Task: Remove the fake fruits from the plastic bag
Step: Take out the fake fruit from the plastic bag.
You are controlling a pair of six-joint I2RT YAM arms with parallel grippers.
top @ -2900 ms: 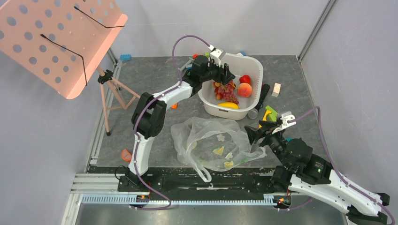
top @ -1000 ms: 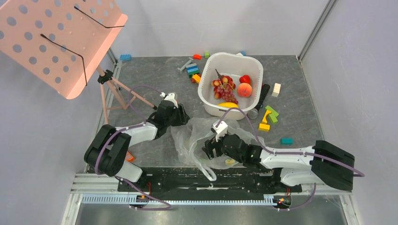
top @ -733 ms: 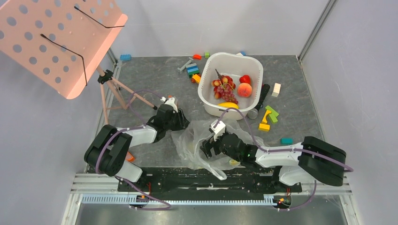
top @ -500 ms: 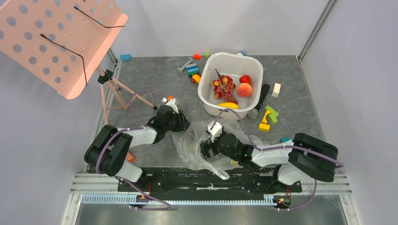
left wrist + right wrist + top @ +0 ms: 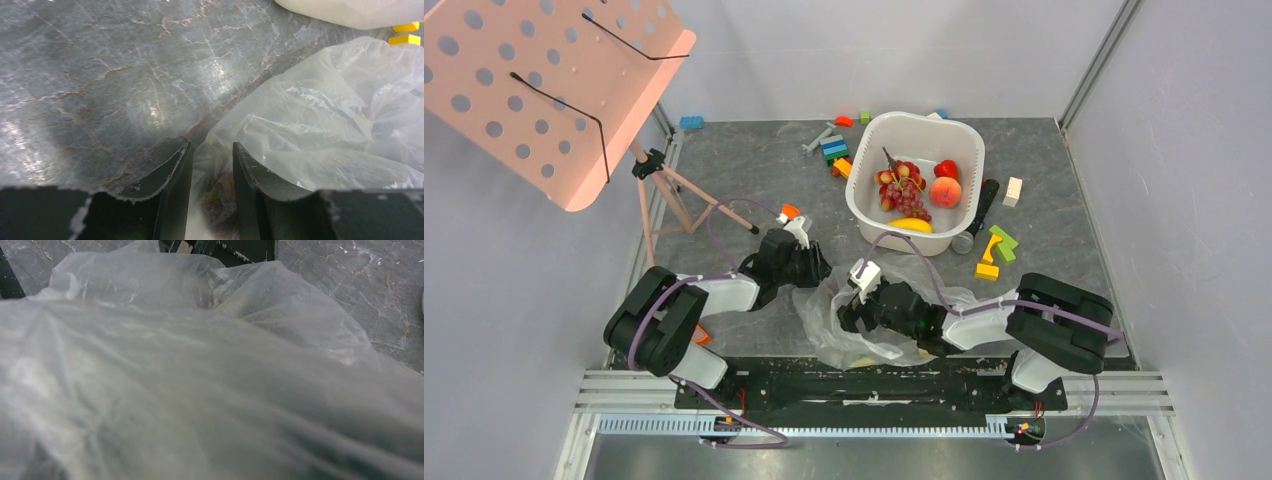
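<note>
**Both claws at the clear bag, fruits lying in the basin**

The clear, crinkly thin-film plastic bag [image 5: 822, 318] lies crumpled on the grey, stone-patterned tabletop [image 5: 724, 170], near its front edge, between the two arms. The left claw [image 5: 812, 268] is low at the bag's far left edge. In the left wrist view its two dark fingers [image 5: 175, 170] stand a narrow gap apart, with a fold of the bag's film in that gap. Whether they press the film cannot be told.

The right arm reaches leftward across the bag, and the right claw [image 5: 848, 316] is down in the film at the bag's middle. The right wrist view is filled with cloudy plastic and its fingers do not show, but that claw is open; I cannot tell whether it grips anything. What lies inside the bag cannot be made out.

Beyond the bag stands the white rigid basin [image 5: 969, 140], with fake fruits in it:
- A red-yellow grape bunch with a dark stem [image 5: 904, 188] lies on its left side.
- A glossy red apple [image 5: 945, 168] sits to the right.
- An orange-pink peach [image 5: 945, 191] is just in front of the apple.
- A yellow piece [image 5: 911, 224] rests against the near wall.

Angular coloured toy blocks [image 5: 834, 148] lie left of the basin, and yellow and green blocks [image 5: 994, 248] lie to its right. A pink perforated stand panel [image 5: 524, 90] rises at the far left.
</note>
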